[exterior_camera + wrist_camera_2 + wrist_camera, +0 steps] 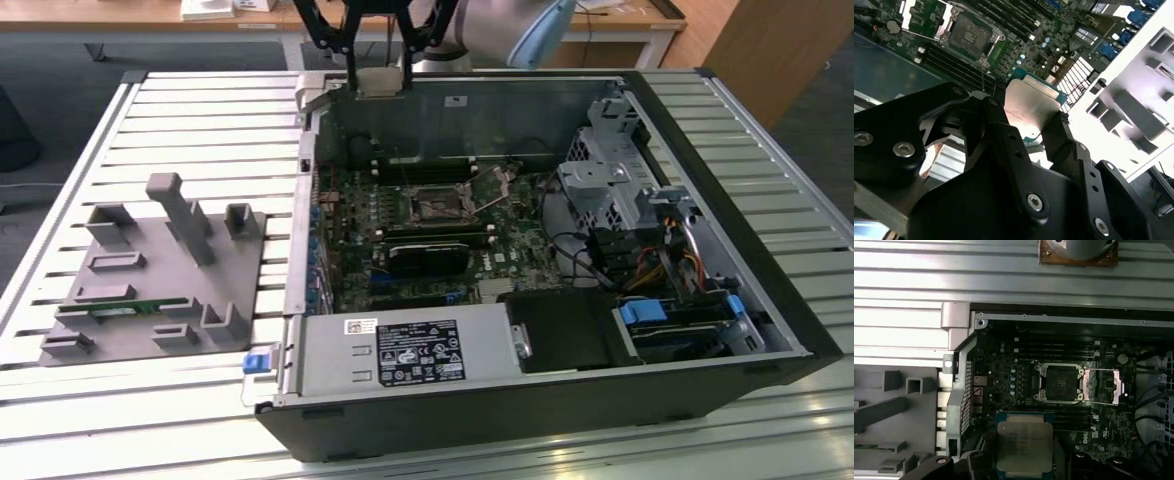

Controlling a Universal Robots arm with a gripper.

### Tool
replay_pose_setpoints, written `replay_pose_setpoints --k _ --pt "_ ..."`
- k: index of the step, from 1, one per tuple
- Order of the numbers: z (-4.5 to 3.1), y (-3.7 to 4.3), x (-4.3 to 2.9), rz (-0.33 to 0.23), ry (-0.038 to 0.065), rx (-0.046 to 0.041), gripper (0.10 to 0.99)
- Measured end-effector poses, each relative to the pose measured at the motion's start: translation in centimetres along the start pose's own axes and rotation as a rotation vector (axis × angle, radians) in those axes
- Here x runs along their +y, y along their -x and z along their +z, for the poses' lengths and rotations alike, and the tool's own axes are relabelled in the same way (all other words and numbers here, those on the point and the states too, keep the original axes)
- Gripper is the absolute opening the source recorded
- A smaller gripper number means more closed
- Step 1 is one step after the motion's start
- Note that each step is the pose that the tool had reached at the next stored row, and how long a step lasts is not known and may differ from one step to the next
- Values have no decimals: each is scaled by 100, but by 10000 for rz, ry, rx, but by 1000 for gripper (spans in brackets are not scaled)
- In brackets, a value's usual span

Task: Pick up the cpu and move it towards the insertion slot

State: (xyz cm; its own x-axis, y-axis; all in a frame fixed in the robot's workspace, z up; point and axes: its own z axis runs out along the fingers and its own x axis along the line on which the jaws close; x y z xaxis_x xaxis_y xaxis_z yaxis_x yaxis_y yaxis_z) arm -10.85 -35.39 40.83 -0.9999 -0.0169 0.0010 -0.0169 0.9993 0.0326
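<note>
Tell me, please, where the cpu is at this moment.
The cpu is held in the hand, above the open computer case. In both wrist views it is apart from the slot, not yet over it.

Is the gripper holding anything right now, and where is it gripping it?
Yes. The gripper holds the cpu by two opposite side edges, its metal top exposed, above the open computer case.

In the first wrist view the black fingers (974, 465) cover the lower corners of the cpu (1025, 446), and the picture's edge cuts both off. In the exterior view the arm (521, 25) is cut off beyond the worktop's (200, 120) far edge.
</note>
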Motion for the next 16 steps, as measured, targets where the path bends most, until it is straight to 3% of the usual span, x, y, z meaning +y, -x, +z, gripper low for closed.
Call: replay_pose_setpoints --k 16 --pt "5 401 141 -1 -1 -11 541"
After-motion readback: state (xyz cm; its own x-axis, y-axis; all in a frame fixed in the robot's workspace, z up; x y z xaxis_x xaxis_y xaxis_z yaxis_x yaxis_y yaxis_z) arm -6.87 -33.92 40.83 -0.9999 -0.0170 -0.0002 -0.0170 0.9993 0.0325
